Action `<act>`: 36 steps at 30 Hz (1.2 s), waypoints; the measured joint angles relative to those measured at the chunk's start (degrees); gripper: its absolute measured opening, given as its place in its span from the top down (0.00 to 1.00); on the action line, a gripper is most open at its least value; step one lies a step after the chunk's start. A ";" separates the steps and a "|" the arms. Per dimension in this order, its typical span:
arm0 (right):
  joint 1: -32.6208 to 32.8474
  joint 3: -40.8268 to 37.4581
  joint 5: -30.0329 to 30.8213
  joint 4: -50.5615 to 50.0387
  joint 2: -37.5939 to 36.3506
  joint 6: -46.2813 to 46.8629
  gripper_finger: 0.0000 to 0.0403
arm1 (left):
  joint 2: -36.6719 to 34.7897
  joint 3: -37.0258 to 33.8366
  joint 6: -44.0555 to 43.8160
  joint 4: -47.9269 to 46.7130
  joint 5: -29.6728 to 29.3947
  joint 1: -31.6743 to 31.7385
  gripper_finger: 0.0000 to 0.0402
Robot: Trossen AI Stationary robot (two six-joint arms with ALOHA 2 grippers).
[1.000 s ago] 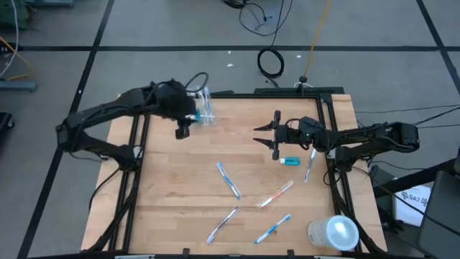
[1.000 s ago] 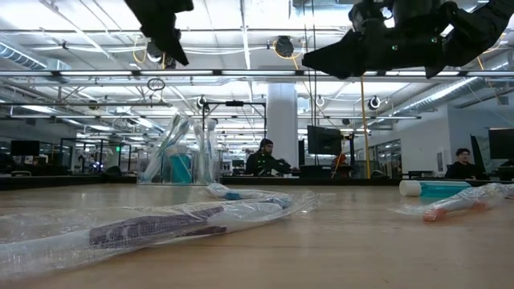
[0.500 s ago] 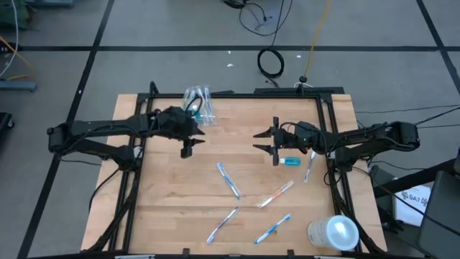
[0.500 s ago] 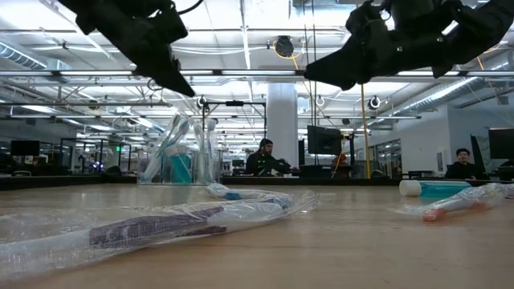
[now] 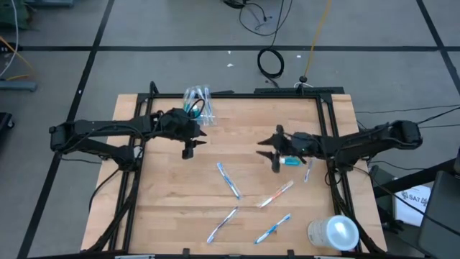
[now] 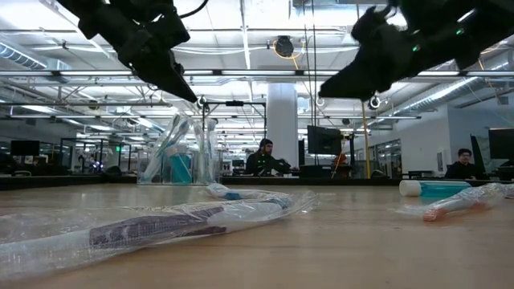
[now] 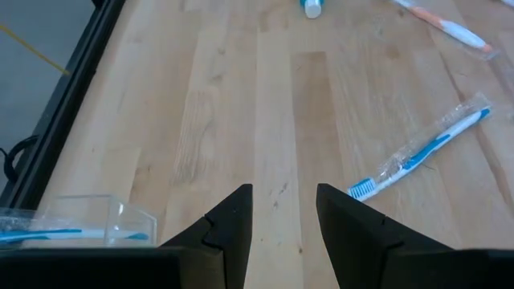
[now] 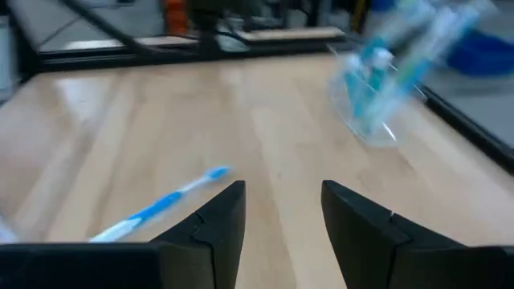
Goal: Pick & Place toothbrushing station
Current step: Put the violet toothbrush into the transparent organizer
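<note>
Both hands empty, fingers apart: the right hand (image 5: 275,152) hovers beside a teal, white-capped toothpaste tube (image 5: 290,162), apparently next for the small clear plastic cup (image 5: 199,105); left hand (image 5: 188,143) waits near that cup.

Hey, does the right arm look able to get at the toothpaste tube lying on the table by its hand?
Probably yes. The right hand is open and empty, just beside the toothpaste tube, and nothing lies between them on the bare wood.
</note>
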 joint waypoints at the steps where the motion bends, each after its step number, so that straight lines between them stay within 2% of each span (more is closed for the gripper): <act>1: 1.11 0.00 0.46 -0.70 -1.28 -0.87 0.61 | 0.00 0.00 0.00 0.02 0.00 0.00 0.64; 4: 4.60 0.02 6.12 -6.02 -5.86 0.49 0.61 | 0.00 0.01 -0.03 0.20 0.00 0.01 0.64; 7: 6.95 0.07 10.79 -16.61 -11.38 5.06 0.61 | 0.00 0.02 -0.09 0.28 -0.01 0.02 0.64; 9: 7.56 0.07 11.98 -24.95 -14.67 12.72 0.61 | 0.00 0.02 -0.11 0.30 -0.02 0.02 0.64; 13: 8.15 0.07 11.60 -38.84 -19.30 35.05 0.61 | 0.00 0.02 -0.39 1.12 -0.02 0.02 0.64; 15: 8.87 0.06 8.20 -44.28 -20.33 43.83 0.61 | 0.00 0.02 -1.57 2.11 -0.02 0.02 0.64; 20: 10.27 0.04 -6.20 -50.47 -20.74 60.67 0.61 | 0.00 0.09 -3.12 3.50 0.00 0.04 0.64; 22: 10.91 0.04 -9.15 -52.56 -20.62 66.64 0.61 | 0.00 0.09 -2.99 3.48 0.00 0.04 0.64; 28: 12.39 0.04 -11.32 -68.86 -20.60 84.56 0.62 | 0.00 0.09 -3.05 3.48 0.00 0.04 0.64; 31: 12.44 0.00 -10.28 -76.22 -20.28 90.76 0.62 | 0.00 0.09 -3.03 3.38 0.00 0.04 0.64; 36: 12.41 -1.34 -10.55 -72.55 -19.11 92.13 0.62 | 0.00 0.09 -2.34 3.26 0.00 0.04 0.64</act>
